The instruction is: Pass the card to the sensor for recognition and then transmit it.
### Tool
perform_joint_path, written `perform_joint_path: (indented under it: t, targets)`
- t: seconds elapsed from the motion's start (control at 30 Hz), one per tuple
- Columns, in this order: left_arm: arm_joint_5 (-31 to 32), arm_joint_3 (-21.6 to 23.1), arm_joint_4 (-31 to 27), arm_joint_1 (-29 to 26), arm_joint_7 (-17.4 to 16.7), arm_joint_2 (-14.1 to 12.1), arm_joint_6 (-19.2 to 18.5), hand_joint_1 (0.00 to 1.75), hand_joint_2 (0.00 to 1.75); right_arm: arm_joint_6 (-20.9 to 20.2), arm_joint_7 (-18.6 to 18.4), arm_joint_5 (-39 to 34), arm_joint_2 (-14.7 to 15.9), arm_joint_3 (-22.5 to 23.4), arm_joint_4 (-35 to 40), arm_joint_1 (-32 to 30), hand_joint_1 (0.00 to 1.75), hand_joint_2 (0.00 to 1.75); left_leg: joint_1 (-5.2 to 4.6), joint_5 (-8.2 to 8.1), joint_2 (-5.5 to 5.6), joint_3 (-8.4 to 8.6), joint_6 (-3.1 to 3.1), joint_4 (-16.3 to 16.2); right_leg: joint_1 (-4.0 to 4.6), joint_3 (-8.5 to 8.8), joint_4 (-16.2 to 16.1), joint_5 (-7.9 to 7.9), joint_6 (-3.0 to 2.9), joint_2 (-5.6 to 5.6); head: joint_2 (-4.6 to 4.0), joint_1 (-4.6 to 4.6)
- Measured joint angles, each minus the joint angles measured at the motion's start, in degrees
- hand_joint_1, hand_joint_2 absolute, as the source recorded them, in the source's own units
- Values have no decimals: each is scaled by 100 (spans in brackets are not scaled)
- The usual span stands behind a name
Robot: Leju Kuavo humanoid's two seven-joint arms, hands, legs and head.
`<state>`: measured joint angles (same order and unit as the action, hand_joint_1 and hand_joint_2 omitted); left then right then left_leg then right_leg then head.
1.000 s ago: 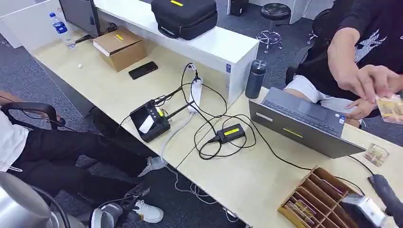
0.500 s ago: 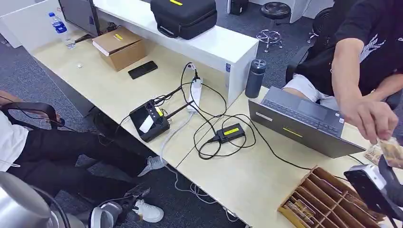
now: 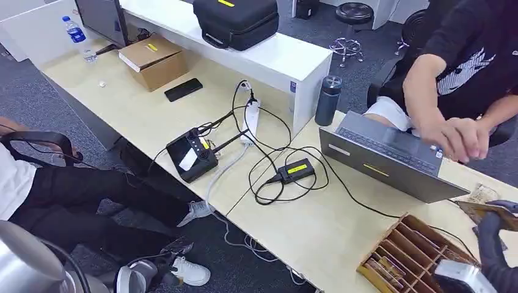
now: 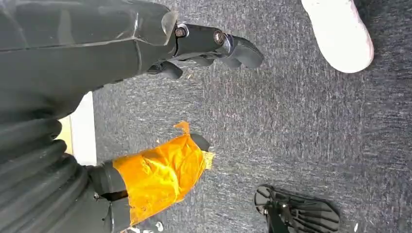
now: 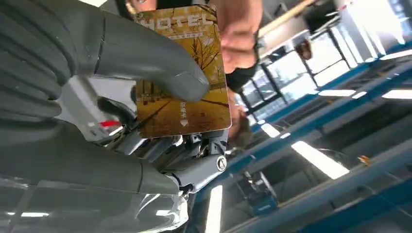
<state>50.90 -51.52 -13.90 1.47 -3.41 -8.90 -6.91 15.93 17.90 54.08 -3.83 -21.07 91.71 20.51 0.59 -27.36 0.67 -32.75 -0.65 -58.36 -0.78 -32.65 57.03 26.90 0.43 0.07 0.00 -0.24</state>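
A yellow card (image 5: 182, 92) printed "HOTEL" is pinched between the thumb and dark fingers of my right hand (image 5: 145, 68). In the head view that right hand (image 3: 496, 245) is at the table's right edge, above the wooden card box (image 3: 410, 255), holding the card (image 3: 488, 210) roughly flat. The black remote controller (image 3: 192, 157) with a white label sits left of centre, near the table's front edge. My left hand (image 4: 209, 46) hangs over the carpet with its fingers apart, an orange-taped thumb (image 4: 160, 174), and nothing in it.
A person sits at the right with a hand (image 3: 458, 137) over the open laptop (image 3: 391, 159). Cables, a power strip (image 3: 250, 119) and a black adapter (image 3: 296, 171) lie mid-table. A wrapped card bundle (image 3: 484, 193) lies by the laptop. Another seated person's legs (image 3: 91, 195) are at the left.
The person's hand brought the card down to my right hand and let go, then drew back to the laptop. My right hand now holds the card.
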Motion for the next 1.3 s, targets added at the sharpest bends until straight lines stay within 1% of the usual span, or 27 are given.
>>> perform_joint_path:
  t: [0.23,0.43,0.6,0.73,0.87,1.0,1.3]
  targets:
    - [-35,-227,0,-24,-33,39,85,0,175,179,295,-311,284,-11,590,-693,175,175,0,-2,0,-2,2,0,0,-1,-1,0,0,1,0,-2]
    - [-55,-367,0,-34,-55,72,153,0,175,367,328,-256,525,129,860,-1145,175,175,0,-2,-1,-1,2,0,0,0,-2,0,0,1,0,-2]
    - [-68,-459,0,-38,-55,103,175,0,175,431,331,-265,634,360,871,-1425,175,175,0,-2,-1,-2,2,0,0,0,-1,0,0,1,0,-2]
    - [-68,-511,0,-38,-55,114,179,0,175,431,302,-230,678,452,868,-1510,175,175,1,-2,-1,-1,2,0,1,0,-1,0,0,1,0,-2]
    - [-13,-535,0,-38,-55,120,186,0,175,455,79,101,678,612,803,-1549,175,175,1,-2,-1,-2,2,0,1,0,-1,0,0,1,0,-2]
    - [55,-627,0,-37,-55,125,168,0,175,413,-126,159,678,831,492,-1485,175,175,1,-2,-1,-2,3,0,1,1,-1,0,0,0,0,0]
    - [175,-741,0,-36,-61,125,164,0,175,339,-214,113,651,1243,-15,-1387,175,175,1,-2,1,-3,2,0,1,1,-1,0,0,-2,0,-2]
